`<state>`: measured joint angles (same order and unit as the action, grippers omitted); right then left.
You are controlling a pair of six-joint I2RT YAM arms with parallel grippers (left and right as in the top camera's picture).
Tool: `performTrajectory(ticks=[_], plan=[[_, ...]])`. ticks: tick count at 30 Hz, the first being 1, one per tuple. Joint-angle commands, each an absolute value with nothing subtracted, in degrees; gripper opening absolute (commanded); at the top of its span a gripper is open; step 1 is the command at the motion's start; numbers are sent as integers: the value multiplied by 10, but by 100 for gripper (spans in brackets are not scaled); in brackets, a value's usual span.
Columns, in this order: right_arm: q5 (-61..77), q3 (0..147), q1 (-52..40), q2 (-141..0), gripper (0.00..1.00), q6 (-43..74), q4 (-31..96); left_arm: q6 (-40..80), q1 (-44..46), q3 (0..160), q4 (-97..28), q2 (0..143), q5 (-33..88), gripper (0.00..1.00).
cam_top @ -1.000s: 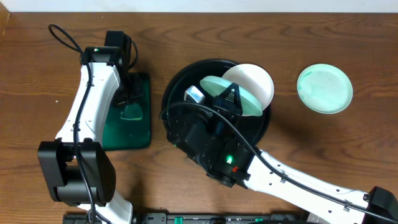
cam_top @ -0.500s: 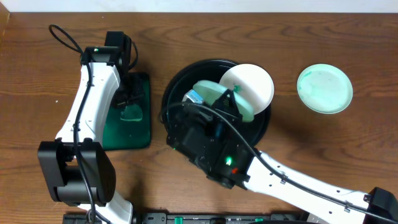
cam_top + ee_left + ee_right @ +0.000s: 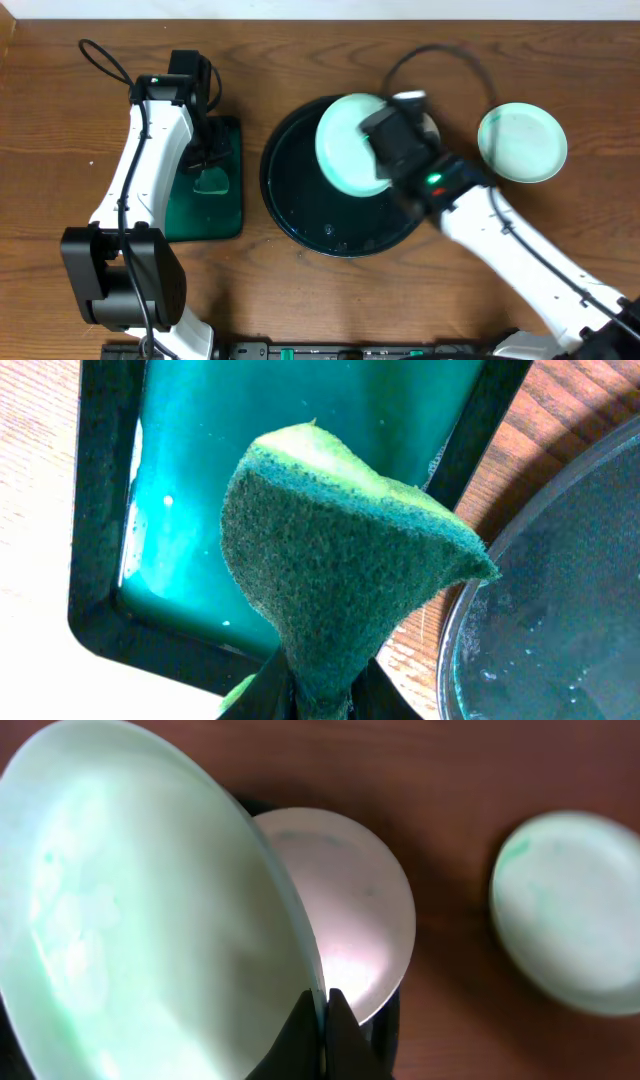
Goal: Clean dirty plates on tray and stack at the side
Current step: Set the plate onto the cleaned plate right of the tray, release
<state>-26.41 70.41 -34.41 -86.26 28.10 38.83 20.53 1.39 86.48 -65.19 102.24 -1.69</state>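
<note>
The black tray (image 3: 310, 210) lies mid-table. My right gripper (image 3: 380, 160) is shut on the rim of a teal-tinted plate (image 3: 345, 145) and holds it tilted above the tray's far part; in the right wrist view the gripper (image 3: 325, 1005) pinches that plate (image 3: 150, 910). A white plate (image 3: 350, 920) lies on the tray behind it, mostly hidden in the overhead view. A third plate with green smears (image 3: 522, 142) sits on the table to the right and also shows in the right wrist view (image 3: 570, 910). My left gripper (image 3: 320, 695) is shut on a green sponge (image 3: 340, 550).
A green rectangular tray (image 3: 225, 215) with teal liquid lies left of the black tray, under my left gripper (image 3: 205, 150). In the left wrist view its dark rim (image 3: 100, 560) and the black tray's wet edge (image 3: 540, 610) show. A black cable loops at the far left.
My right arm has moved a little to the right, turning and lowering the teal-tinted plate. The left arm has not moved.
</note>
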Motion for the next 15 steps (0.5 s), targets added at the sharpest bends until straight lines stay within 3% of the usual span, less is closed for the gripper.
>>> performTrajectory(ticks=[1, 9, 15], plan=[[-144, 718, -236, -835, 1, 379, 393, 196, 12, 855, -653, 1030, -22, 16], [-35, 718, 23, -837, 1, 376, 417, 196, 12, 855, -653, 1030, -22, 16], [-25, 713, 153, -870, 1, 344, 433, 196, 12, 855, -653, 1030, -22, 16]])
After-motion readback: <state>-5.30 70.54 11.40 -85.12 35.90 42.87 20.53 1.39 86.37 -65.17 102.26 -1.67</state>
